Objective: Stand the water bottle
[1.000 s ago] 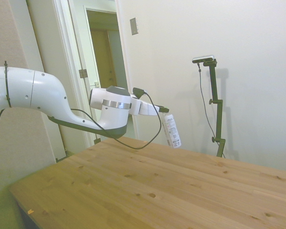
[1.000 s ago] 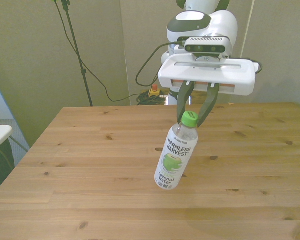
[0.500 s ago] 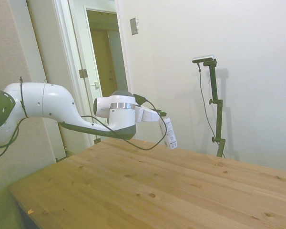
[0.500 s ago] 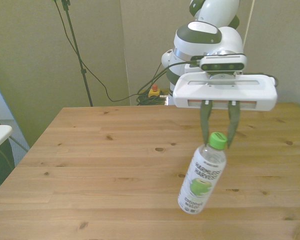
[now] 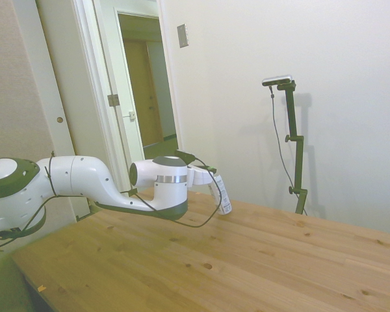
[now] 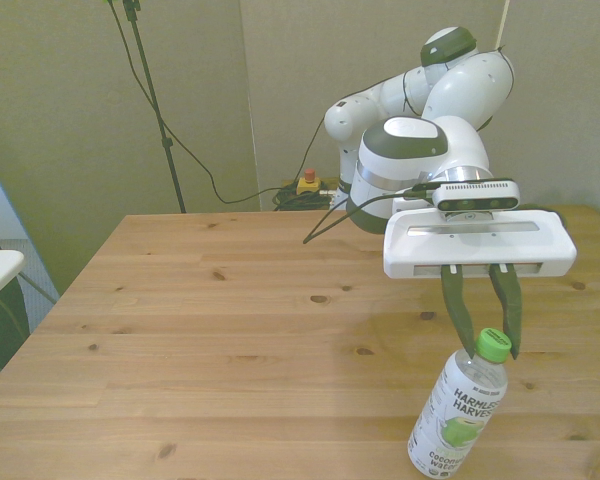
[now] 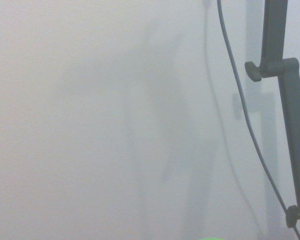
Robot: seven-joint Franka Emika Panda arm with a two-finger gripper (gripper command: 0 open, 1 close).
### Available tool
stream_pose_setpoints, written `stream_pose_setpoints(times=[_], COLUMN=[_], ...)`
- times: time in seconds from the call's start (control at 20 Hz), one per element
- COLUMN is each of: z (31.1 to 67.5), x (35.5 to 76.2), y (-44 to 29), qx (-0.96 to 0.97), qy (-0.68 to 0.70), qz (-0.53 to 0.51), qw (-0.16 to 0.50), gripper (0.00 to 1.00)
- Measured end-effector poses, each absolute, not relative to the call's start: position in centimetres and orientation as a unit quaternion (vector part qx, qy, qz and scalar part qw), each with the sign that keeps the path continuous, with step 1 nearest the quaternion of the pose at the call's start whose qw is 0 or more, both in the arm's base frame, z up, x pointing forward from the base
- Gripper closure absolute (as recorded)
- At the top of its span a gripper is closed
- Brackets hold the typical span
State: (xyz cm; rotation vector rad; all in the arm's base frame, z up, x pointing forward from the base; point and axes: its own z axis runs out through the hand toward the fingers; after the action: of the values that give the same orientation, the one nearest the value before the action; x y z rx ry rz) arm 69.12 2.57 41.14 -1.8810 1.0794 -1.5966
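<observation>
The wooden bench (image 6: 210, 330) spreads under the low-reaching white arm (image 6: 420, 160). The pincer (image 6: 483, 333) points nearly level near the bench's near edge at the front view's right, its two dark fingers (image 6: 453, 312) clamped on the neck of the water bottle (image 6: 458, 410), just under the green cap. The bottle hangs tilted, its base swung toward the front view's left, close above the wood; whether it touches cannot be told. The wrist view shows blurred wall and, at its right, a dark stand with a cable.
</observation>
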Motion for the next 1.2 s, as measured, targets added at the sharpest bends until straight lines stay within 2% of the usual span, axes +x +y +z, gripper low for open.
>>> stream_pose_setpoints(times=[0.5, 0.85, 1.2], z=[41.1, 43.6, 43.1], x=[67.6, 66.9, 66.5], y=[3.0, 3.6, 3.5], qx=[-0.685, -0.678, -0.682], qy=[0.385, 0.395, 0.399], qz=[-0.569, -0.563, -0.557], qw=[0.242, 0.259, 0.256], gripper=[1.0, 1.0, 1.0])
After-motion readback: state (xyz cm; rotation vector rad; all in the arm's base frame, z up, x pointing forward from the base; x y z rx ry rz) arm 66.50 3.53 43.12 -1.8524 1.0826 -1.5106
